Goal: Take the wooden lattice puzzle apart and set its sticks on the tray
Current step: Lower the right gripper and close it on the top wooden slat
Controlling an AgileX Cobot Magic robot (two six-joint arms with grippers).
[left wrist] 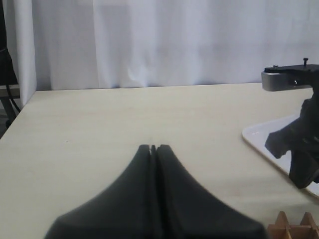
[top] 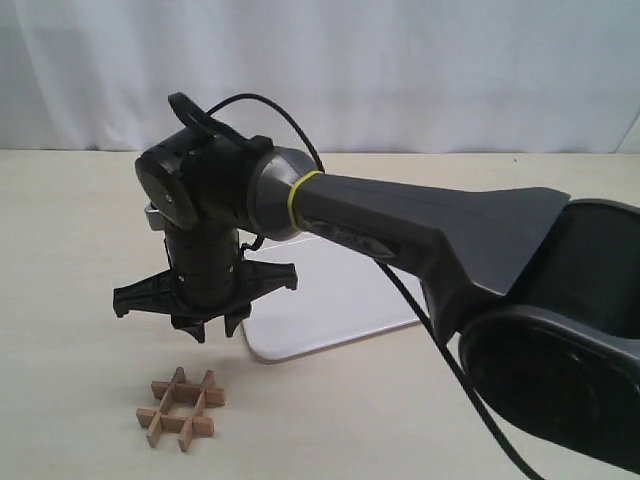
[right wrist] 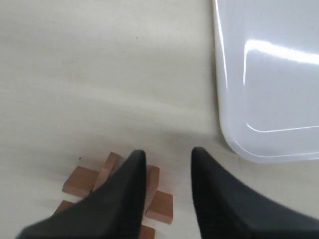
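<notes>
The wooden lattice puzzle (top: pixel 181 408) lies assembled as a small "#" on the table near the front edge; its sticks are still interlocked. It also shows partly under a finger in the right wrist view (right wrist: pixel 159 205) and at a corner of the left wrist view (left wrist: pixel 294 230). My right gripper (top: pixel 214 329) hangs open just above and behind the puzzle, fingers (right wrist: pixel 132 172) apart with nothing between them. The white tray (top: pixel 330 310) lies behind it, partly hidden by the arm; its corner shows in the right wrist view (right wrist: pixel 269 99). My left gripper (left wrist: pixel 153 148) is shut and empty, off to the side.
The right arm's dark body (top: pixel 450 250) crosses the right half of the exterior view. A white curtain (top: pixel 400 70) backs the beige table (top: pixel 70 250). The right gripper's body (left wrist: pixel 299 144) appears over the tray edge (left wrist: pixel 259 139) in the left wrist view.
</notes>
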